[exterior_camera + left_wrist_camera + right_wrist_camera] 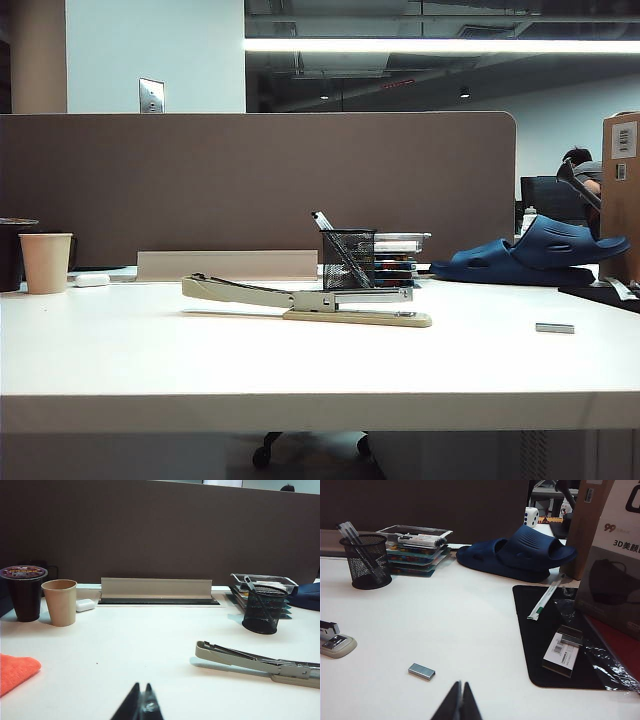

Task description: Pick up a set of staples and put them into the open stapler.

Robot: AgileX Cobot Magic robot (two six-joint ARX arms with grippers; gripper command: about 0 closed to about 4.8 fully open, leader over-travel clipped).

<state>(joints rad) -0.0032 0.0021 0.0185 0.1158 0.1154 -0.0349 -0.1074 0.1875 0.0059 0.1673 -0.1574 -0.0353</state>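
Closed right hand [460, 702], set of staples [421, 671] just beyond; left hand [140, 705] likewise closed

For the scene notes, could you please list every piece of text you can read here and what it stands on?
"99": cardboard box, upper front.
"3D" plus Chinese characters, cut off: same box.
Barcode label on the small packet: too small.
Label on the box, exterior view: blurred.
Dark cup's lid: print unreadable.

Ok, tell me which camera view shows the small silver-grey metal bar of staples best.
The right wrist view: the small silver-grey metal bar of staples lies close and unobstructed on the white table. The exterior view shows it small and edge-on at right. The left wrist view misses it.
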